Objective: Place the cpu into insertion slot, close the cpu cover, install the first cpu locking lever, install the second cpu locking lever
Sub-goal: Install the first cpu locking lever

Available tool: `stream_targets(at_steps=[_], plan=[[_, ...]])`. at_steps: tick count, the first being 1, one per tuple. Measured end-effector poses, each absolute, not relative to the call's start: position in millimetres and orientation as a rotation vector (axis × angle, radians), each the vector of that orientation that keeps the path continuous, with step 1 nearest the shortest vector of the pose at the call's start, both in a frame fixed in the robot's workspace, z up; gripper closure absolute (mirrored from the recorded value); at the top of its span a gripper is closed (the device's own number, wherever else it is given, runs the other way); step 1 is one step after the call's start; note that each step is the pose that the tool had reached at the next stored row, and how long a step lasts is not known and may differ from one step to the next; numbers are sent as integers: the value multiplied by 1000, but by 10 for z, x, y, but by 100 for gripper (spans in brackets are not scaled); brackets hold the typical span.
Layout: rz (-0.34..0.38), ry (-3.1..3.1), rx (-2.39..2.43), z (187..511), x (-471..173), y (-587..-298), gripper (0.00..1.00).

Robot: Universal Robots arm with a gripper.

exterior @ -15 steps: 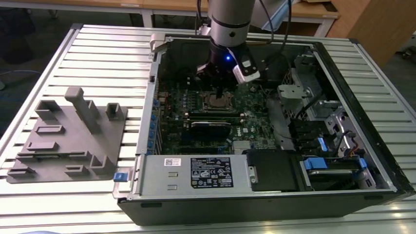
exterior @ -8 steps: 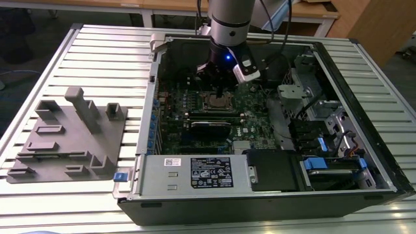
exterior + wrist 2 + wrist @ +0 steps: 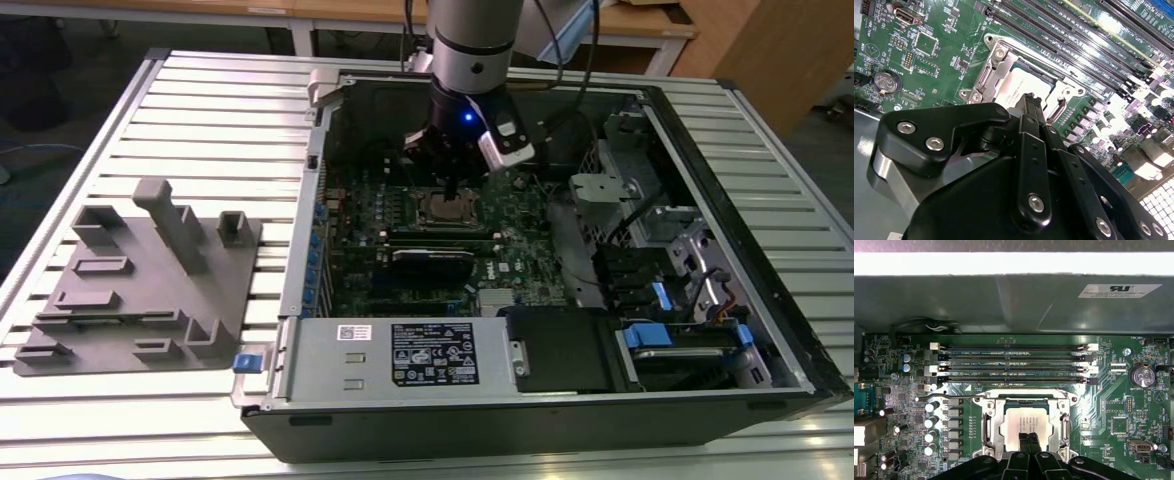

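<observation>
Slatted bench (image 3: 200, 110) is carrying the open computer case (image 3: 534, 430); my jaws are hovering closed, tips together over the cpu (image 3: 1024, 421), cpu cover (image 3: 993, 407) lying flat around it.

cpu (image 3: 1023, 424): dull silver-grey metal top, matt. cpu cover (image 3: 1026, 399): bare metal, bright, glossy glints. Circuit board (image 3: 1104, 405): green, smooth, faint sheen. Gripper (image 3: 1032, 101): black, matt to satin, with shiny metal screw heads. Table (image 3: 200, 110): ribbed pale metal, satin.
</observation>
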State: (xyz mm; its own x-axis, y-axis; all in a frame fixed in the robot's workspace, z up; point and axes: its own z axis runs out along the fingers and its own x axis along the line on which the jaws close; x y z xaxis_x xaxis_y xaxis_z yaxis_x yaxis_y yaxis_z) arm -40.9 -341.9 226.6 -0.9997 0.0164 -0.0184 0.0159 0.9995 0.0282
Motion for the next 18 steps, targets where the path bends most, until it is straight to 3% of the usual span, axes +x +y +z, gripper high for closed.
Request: stream_targets(at_steps=[18], plan=[[44, 3123, 25, 2302, -409, -3419, 89]])
